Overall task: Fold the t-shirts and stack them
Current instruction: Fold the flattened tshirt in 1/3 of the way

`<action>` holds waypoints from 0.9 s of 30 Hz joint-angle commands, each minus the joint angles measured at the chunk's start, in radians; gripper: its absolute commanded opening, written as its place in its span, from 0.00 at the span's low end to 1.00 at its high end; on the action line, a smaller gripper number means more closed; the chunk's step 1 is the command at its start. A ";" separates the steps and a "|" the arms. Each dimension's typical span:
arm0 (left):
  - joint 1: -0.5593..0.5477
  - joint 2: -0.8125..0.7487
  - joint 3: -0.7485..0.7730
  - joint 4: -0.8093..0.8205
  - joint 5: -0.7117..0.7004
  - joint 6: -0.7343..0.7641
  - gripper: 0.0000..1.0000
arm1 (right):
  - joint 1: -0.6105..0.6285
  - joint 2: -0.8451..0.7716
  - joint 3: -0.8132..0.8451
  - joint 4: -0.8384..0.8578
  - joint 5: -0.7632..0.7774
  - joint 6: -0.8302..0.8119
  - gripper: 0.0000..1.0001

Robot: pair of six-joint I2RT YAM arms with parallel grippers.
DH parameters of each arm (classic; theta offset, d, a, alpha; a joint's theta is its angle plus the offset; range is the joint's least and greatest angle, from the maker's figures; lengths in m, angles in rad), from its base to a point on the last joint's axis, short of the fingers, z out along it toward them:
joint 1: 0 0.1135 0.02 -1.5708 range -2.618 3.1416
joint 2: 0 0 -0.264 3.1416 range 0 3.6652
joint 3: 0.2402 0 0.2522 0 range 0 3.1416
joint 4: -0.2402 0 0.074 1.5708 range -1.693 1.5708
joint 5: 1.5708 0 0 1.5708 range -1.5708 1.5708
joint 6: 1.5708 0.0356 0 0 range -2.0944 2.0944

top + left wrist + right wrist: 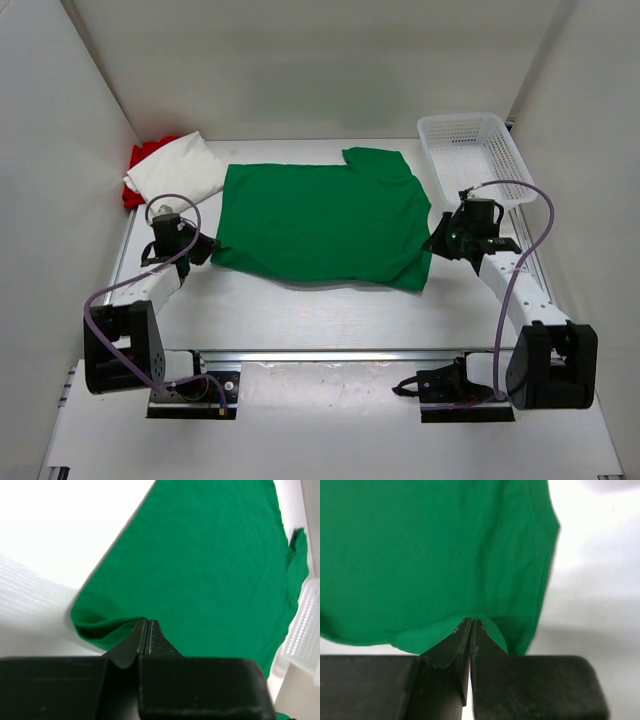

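While both hands grip cloth: the fold of the last shirt appears to be only beginning.
Green t-shirt [320, 225]: lies spread nearly flat across the middle of the tabletop [300, 315], with one sleeve showing at its far right corner. No fold line is visible.
Left hand [205, 247]: fingers pressed together on the shirt's left edge. The wrist view shows a small ridge of green cloth pinched at the tips.
Right hand [438, 243]: fingers likewise closed on the shirt's right edge, with a lip of green cloth caught between them.
White t-shirt [180, 170]: a compact bundle in the far left corner, resting on the red one and just beside the green shirt's far left corner. How neatly it is folded cannot be told.
Red t-shirt [143, 160]: mostly hidden beneath the white, only its edge showing against the wall.
Basket [462, 117]: white mesh, at the far right, with nothing seen in it.
Done, by judgement: red and white look gathered into a pile of two.
Left, by judgement: all folding of the green shirt, then placing it on that pile.
Risk: a hold on thin edges may slip once the cloth is lifted.
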 commanded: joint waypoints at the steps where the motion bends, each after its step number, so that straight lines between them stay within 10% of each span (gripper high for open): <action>1: 0.026 0.032 0.051 0.073 -0.004 -0.063 0.00 | -0.042 0.058 0.080 0.125 -0.022 -0.028 0.00; 27: 0.021 0.308 0.219 0.075 -0.042 -0.049 0.00 | 0.004 0.693 0.676 0.121 0.050 -0.123 0.00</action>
